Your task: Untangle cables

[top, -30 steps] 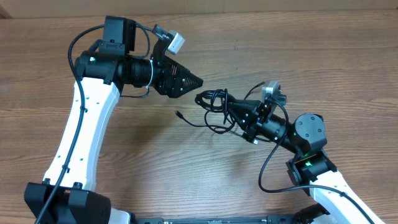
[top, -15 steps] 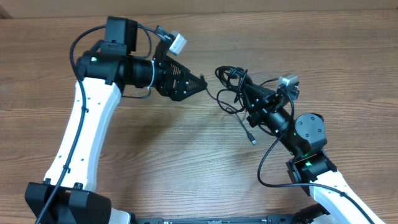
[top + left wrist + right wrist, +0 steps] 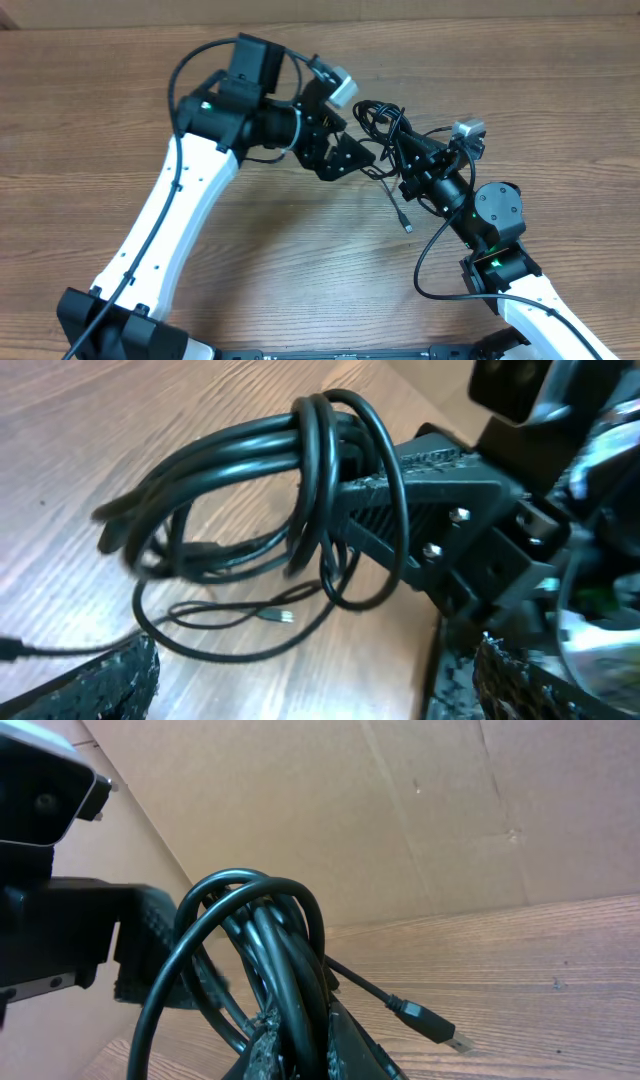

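The right hand (image 3: 398, 148) is clamped on the bunched, looped black cables (image 3: 378, 118), held up above the surface's (image 3: 300, 270) middle. The left hand (image 3: 350, 155) gapes wide beside them. Open wood spreads nearer.

Looked like a robotics lab rig to me, not anybody's home. A white-and-black left arm (image 3: 165, 225) and right arm (image 3: 497, 212) sat at the near edge of a wood-grain desk (image 3: 300, 270), and plain cardboard (image 3: 480, 8) walled off the far edge.
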Controlling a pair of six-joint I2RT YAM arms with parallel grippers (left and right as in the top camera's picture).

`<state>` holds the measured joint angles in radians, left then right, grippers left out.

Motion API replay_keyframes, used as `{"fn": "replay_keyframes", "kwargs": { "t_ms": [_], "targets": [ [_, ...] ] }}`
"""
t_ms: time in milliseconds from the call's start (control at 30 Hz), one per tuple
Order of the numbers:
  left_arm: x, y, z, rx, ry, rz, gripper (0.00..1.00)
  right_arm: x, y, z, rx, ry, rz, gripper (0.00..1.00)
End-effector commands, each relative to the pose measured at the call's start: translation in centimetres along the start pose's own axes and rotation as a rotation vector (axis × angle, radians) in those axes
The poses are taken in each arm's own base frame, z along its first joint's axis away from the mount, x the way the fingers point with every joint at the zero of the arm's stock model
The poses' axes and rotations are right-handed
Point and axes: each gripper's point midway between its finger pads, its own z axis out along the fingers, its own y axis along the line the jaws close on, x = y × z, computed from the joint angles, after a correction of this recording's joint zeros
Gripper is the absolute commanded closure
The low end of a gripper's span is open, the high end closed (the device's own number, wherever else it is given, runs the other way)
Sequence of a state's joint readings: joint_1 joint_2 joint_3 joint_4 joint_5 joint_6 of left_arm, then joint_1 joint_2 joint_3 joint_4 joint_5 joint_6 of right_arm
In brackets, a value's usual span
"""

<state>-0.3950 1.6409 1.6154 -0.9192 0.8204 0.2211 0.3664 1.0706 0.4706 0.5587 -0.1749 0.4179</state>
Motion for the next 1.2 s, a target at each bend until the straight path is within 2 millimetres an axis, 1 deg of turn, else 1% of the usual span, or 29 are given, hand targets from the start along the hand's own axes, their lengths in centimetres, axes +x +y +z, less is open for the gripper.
{"fn": "replay_keyframes", "kwargs": {
  "t_ms": [0, 67, 133, 200, 267, 400, 500, 700, 767, 833, 900, 967, 1167],
  "targets": [
    [-1.2, 0.2, -0.1, -0.119, -0.004, 0.096, 0.0, -1.1, 0.2, -0.1, 0.003, -0.034, -0.004, 0.93],
    [-1.5, 0.1, 0.4, -0.147, -0.003, 0.14, 0.0, -1.0, 0.2, -0.1, 0.005, -0.03, -0.003, 0.93],
    [-1.8, -0.3, 1.0, -0.151, -0.004, 0.207, 0.0, -0.8, 0.1, -0.1, 0.009, -0.022, -0.002, 0.93],
    [-2.1, -0.8, 1.4, -0.153, -0.004, 0.28, 0.03, -0.6, -0.1, -0.1, 0.013, -0.014, 0.0, 0.93],
    [-2.6, -0.7, 1.6, -0.18, -0.012, 0.321, 0.06, -0.5, -0.1, -0.1, 0.015, -0.01, 0.001, 0.93],
    [-3.3, -0.6, 1.6, -0.193, -0.035, 0.341, 0.07, -0.5, -0.1, -0.1, 0.014, -0.01, 0.001, 0.93],
    [-3.6, -0.6, 1.5, -0.195, -0.046, 0.35, 0.06, -0.4, 0.4, -0.1, -0.013, -0.001, 0.0, 0.93],
    [-4.1, -1.1, 1.7, -0.175, -0.069, 0.342, 0.06, 0.2, 1.4, -0.2, -0.074, 0.031, -0.001, 0.93],
    [-4.2, -1.6, 1.7, -0.143, -0.079, 0.339, 0.07, 0.2, 1.5, -0.2, -0.08, 0.035, -0.001, 0.93],
    [-4.2, -2.4, 1.8, -0.101, -0.086, 0.342, 0.12, 0.2, 1.6, -0.2, -0.08, 0.035, -0.001, 0.93],
    [-4.1, -2.6, 1.8, -0.084, -0.088, 0.341, 0.2, 0.2, 1.5, -0.2, -0.08, 0.035, -0.001, 0.93],
    [-4.1, -2.6, 1.8, -0.084, -0.089, 0.324, 0.27, 0.2, 1.6, -0.2, -0.08, 0.035, -0.001, 0.93],
    [-4.1, -2.6, 1.8, -0.081, -0.089, 0.269, 0.42, 0.2, 1.6, -0.2, -0.08, 0.035, -0.001, 0.93]
  ]
}}
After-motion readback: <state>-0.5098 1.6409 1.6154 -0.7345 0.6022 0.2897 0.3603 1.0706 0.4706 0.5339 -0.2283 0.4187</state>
